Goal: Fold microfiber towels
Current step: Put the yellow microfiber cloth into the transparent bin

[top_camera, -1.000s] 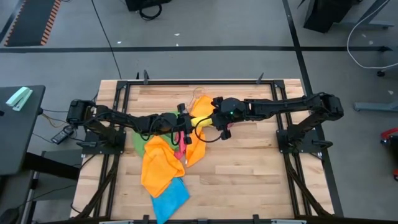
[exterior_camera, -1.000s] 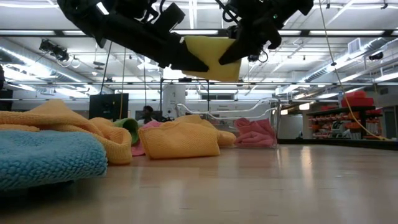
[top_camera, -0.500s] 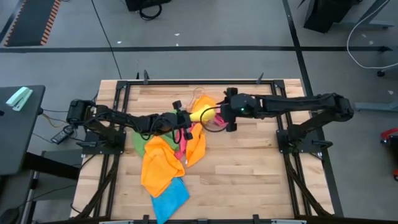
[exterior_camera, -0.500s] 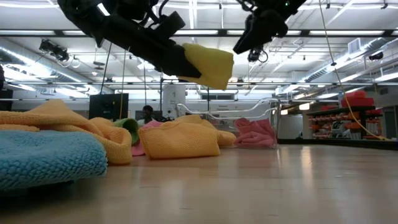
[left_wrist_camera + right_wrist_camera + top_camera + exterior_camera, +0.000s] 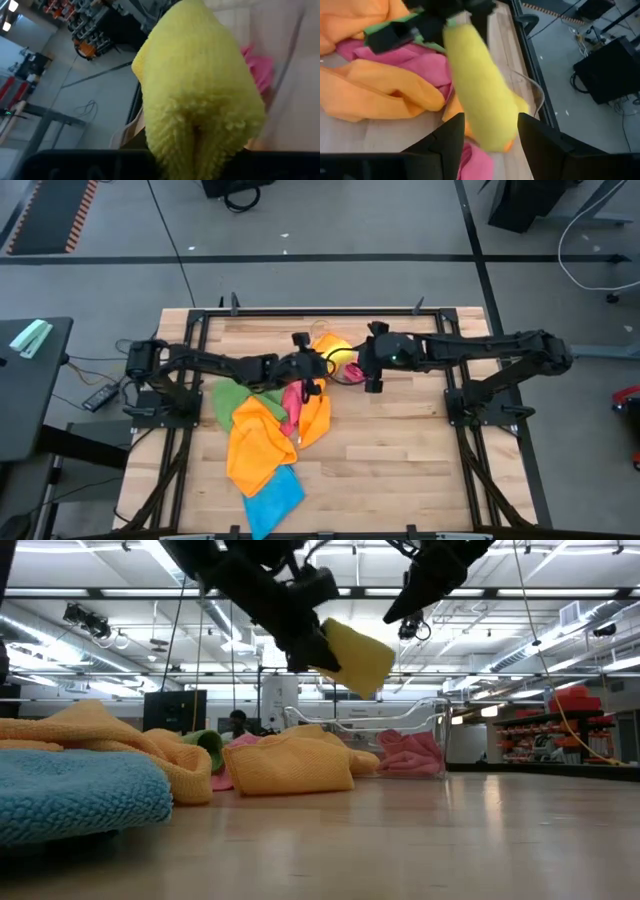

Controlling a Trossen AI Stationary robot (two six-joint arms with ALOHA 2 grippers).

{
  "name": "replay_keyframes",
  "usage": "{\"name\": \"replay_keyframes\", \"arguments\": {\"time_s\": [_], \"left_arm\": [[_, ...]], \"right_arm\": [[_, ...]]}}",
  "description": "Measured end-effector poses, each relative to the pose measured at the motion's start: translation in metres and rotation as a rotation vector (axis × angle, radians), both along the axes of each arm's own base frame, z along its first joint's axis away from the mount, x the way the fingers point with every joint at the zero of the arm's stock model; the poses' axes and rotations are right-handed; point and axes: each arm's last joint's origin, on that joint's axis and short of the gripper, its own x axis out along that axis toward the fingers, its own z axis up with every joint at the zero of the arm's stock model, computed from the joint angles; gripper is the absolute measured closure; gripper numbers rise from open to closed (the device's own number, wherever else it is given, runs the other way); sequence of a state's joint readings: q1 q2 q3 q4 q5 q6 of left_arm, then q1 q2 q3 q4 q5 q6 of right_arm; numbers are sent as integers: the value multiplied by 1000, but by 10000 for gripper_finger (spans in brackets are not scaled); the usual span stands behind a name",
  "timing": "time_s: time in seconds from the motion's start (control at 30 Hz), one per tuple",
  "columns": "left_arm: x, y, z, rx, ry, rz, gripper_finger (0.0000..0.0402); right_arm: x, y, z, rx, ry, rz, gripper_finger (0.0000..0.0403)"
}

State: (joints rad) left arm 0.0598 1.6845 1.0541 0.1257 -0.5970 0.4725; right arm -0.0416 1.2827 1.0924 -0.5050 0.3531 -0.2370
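Left gripper [image 5: 322, 363]: pinching the yellow towel [image 5: 352, 655], carrying it in the air above the table. Right gripper [image 5: 485, 131]: fingers spread, holding nothing, hanging just beside it. Remaining towels [image 5: 262, 442]: lying heaped on table [image 5: 400, 450]

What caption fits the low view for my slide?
Left hand lifts a fluffy yellow microfiber towel above the table.

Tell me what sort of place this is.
Likely a robotics lab or workshop in an industrial hall: a wooden table in a metal frame on a bare concrete floor, rows of ceiling strip lights, and storage racks behind.
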Motion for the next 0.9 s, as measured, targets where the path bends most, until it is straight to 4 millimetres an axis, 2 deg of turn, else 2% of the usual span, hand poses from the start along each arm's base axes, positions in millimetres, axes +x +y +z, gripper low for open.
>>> {"name": "replay_keyframes", "arguments": {"time_s": [0.3,0.5,0.63,0.9], "left_arm": [[15,33,-15,148,188,44,353],[40,44,-28,238,407,92,354],[50,53,-26,240,495,94,358],[51,66,-21,335,590,134,354]], "right_arm": [[-16,10,-7,-27,93,-198,210],[-21,11,-9,-6,93,-286,210],[-21,10,-9,-5,94,-293,210],[-20,10,-10,-10,88,-292,210]]}}
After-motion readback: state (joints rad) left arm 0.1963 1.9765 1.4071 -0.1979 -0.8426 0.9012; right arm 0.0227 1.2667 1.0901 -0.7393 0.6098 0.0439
